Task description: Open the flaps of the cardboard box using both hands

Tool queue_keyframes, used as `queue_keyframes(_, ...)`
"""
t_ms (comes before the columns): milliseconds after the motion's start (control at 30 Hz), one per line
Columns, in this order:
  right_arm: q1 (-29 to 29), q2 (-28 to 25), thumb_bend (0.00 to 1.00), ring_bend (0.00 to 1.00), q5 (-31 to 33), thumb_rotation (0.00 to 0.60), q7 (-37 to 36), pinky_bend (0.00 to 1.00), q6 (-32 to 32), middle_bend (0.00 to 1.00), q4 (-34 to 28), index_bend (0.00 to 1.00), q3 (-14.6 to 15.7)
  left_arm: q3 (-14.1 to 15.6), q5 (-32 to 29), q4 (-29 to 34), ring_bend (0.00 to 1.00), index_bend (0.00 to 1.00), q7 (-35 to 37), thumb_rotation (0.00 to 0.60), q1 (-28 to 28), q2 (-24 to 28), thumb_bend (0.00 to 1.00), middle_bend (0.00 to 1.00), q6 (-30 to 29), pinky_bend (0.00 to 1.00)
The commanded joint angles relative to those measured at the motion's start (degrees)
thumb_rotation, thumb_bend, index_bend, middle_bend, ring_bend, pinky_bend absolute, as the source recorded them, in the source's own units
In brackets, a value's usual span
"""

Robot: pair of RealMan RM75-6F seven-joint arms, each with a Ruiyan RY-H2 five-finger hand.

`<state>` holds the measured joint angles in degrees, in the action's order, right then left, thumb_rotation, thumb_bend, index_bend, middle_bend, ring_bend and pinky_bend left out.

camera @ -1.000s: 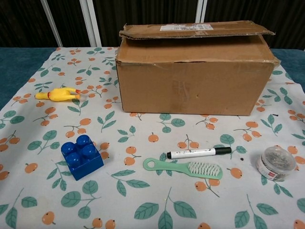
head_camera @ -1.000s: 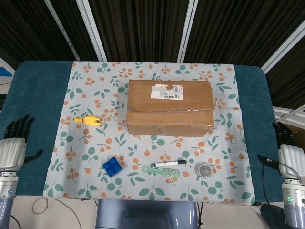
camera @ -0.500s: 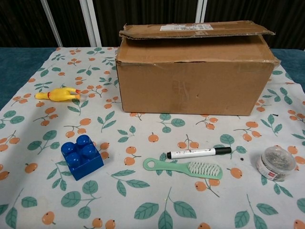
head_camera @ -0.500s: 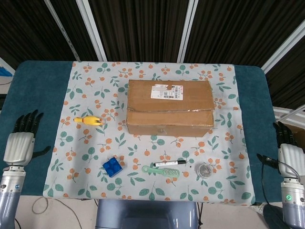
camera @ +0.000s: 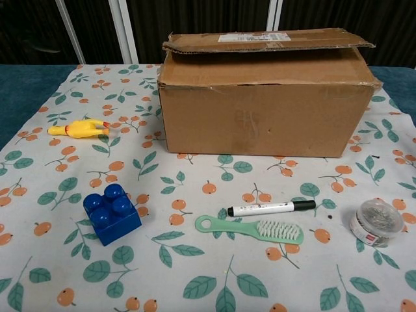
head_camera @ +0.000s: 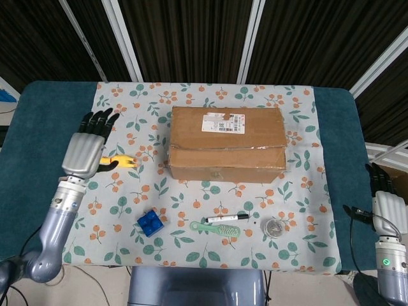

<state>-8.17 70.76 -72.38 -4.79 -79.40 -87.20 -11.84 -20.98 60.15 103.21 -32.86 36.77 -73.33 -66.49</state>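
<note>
The brown cardboard box [head_camera: 226, 143] [camera: 263, 97] stands at the middle back of the flowered cloth, its top flaps folded down and a white label on top. My left hand [head_camera: 87, 145] is raised over the cloth well left of the box, fingers spread and holding nothing, above the yellow toy. My right hand [head_camera: 385, 201] hangs at the table's right edge, far from the box, fingers extended and empty. The chest view shows the box but neither hand.
A yellow rubber chicken [head_camera: 121, 162] [camera: 79, 128] lies left of the box. In front of it are a blue brick [head_camera: 150, 223] [camera: 111, 212], a green brush [head_camera: 217, 228] [camera: 253, 229], a marker [head_camera: 227, 218] [camera: 271, 208] and a small round tin [head_camera: 275, 227] [camera: 378, 222].
My left hand has risen from the table's left edge and swung right and forward over the cloth, toward the box. The right hand and the box have barely moved.
</note>
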Motion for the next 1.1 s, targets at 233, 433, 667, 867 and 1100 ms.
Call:
queue_keyframes(233, -0.24, -0.13, 0.22, 0.00, 1.20, 0.600, -1.00, 0.21, 1.23, 0.00, -0.38, 0.00, -0.40, -3.09, -9.52, -8.87, 0.00, 0.00, -8.75, 0.600, 13.44, -9.74, 0.10, 0.00, 5.76, 0.05)
queue_keyframes(433, -0.24, -0.21, 0.22, 0.00, 2.66, 0.600, -1.61, 0.21, 1.86, 0.00, -0.39, 0.00, -1.01, -2.79, -12.15, -12.77, 0.00, 0.00, -10.08, 0.600, 18.03, -13.82, 0.10, 0.00, 6.75, 0.05)
queue_keyframes(667, -0.29, -0.28, 0.22, 0.00, 3.10, 0.600, -2.01, 0.21, 2.24, 0.00, -0.63, 0.00, -1.20, -2.44, -13.44, -16.14, 0.00, 0.00, -10.40, 0.600, 21.28, -16.49, 0.10, 0.00, 7.20, 0.05)
queue_keyframes(867, -0.26, -0.41, 0.22, 0.00, 3.30, 0.600, -2.37, 0.21, 2.48, 0.00, -0.95, 0.00, -1.25, -2.03, -13.97, -19.69, 0.00, 0.00, -9.97, 0.600, 23.85, -18.68, 0.13, 0.00, 7.88, 0.05)
queue_keyframes(1100, -0.22, -0.58, 0.22, 0.00, 3.57, 0.600, -2.64, 0.21, 2.68, 0.00, -1.24, 0.00, -1.33, -2.97, -12.23, -24.54, 0.00, 0.00, -7.86, 0.600, 27.31, -21.30, 0.23, 0.00, 8.17, 0.05)
